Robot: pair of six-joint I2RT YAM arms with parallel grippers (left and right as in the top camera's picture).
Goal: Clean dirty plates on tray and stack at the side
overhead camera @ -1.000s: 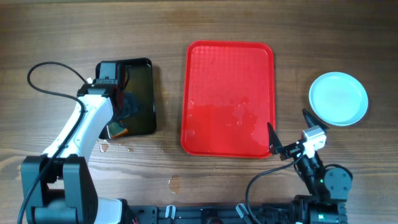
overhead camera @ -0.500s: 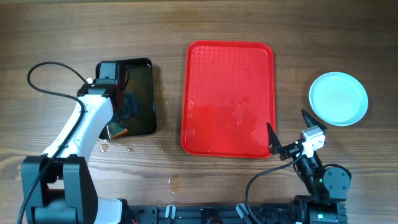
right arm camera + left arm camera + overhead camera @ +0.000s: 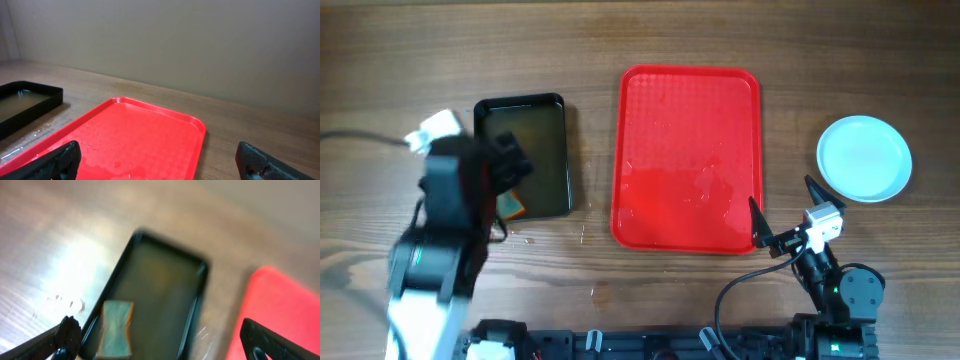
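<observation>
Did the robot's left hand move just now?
Yes. The left gripper has risen almost straight up, over the black tray.

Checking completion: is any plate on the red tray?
No, the tray holds no plate; the only plate lies on the table to its right.

Wooden table, red tray at centre, black tray left, pale plate right, wet stain near front.
</observation>
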